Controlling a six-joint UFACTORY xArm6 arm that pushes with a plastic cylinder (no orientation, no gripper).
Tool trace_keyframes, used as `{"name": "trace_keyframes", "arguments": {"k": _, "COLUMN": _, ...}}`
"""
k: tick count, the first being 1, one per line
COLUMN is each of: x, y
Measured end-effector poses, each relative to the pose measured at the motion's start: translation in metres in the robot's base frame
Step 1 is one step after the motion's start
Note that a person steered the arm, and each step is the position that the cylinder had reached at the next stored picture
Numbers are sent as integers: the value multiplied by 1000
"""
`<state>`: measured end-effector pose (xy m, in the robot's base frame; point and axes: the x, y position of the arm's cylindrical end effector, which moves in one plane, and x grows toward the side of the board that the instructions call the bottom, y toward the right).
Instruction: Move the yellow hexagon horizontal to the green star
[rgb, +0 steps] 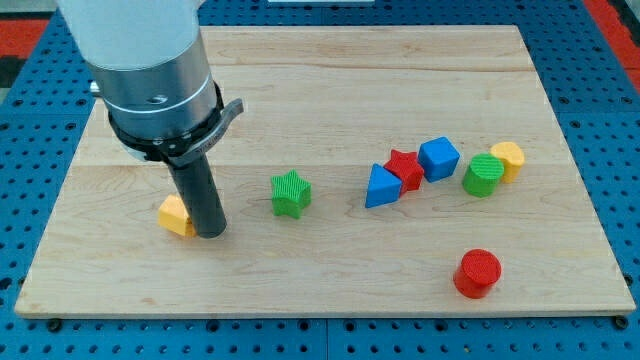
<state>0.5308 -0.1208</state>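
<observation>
The yellow hexagon (175, 215) lies at the view's left on the wooden board (320, 90), partly hidden by the rod. My tip (210, 233) rests on the board right beside the hexagon, touching its right side. The green star (291, 193) sits to the right of my tip, a short gap away and slightly higher in the view than the hexagon.
A blue triangular block (382, 187), a red star (404, 168) and a blue cube (439, 158) cluster right of centre. A green cylinder (483, 175) and a yellow block (508, 158) stand further right. A red cylinder (477, 273) is at the lower right.
</observation>
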Motion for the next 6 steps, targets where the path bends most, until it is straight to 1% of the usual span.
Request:
{"name": "trace_keyframes", "arguments": {"k": 1, "x": 6, "y": -10}}
{"name": "trace_keyframes", "arguments": {"k": 2, "x": 9, "y": -40}}
{"name": "trace_keyframes", "arguments": {"k": 4, "x": -18, "y": -109}}
{"name": "trace_keyframes", "arguments": {"k": 5, "x": -18, "y": -122}}
{"name": "trace_keyframes", "arguments": {"k": 6, "x": -18, "y": -122}}
